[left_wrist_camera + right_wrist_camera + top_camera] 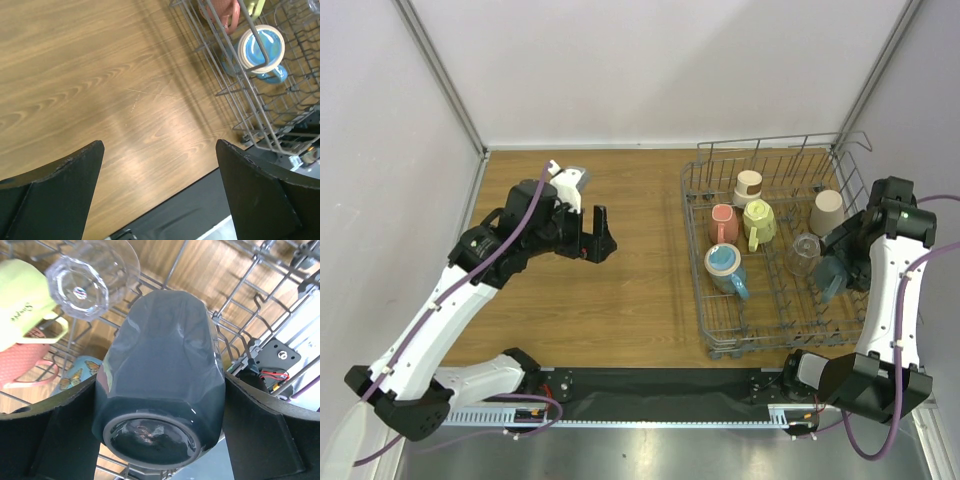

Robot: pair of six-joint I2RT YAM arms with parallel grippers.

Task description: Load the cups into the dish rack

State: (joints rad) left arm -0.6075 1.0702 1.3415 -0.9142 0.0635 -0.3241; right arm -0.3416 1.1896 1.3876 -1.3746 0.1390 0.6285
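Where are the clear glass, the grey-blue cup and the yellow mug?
clear glass (82,282), right wrist view, faceted base.
grey-blue cup (165,370), right wrist view, side wall.
yellow mug (760,224), top external view, its body.

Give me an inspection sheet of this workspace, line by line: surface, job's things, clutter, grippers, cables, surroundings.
Surface: brown wood-grain tabletop, faint scratches near the rack.
Job's things: grey wire dish rack holds a pink mug, yellow-green mug, blue mug with a cream rim, small cream cup, beige cup and clear glass; dark grey-blue cup held at the rack's right side.
Clutter: nothing seen.
Grippers: left gripper open above bare wood; right gripper shut on the grey-blue cup.
Cables: left purple cable and right purple cable run along their arms.
Surroundings: pale wall panels on three sides.
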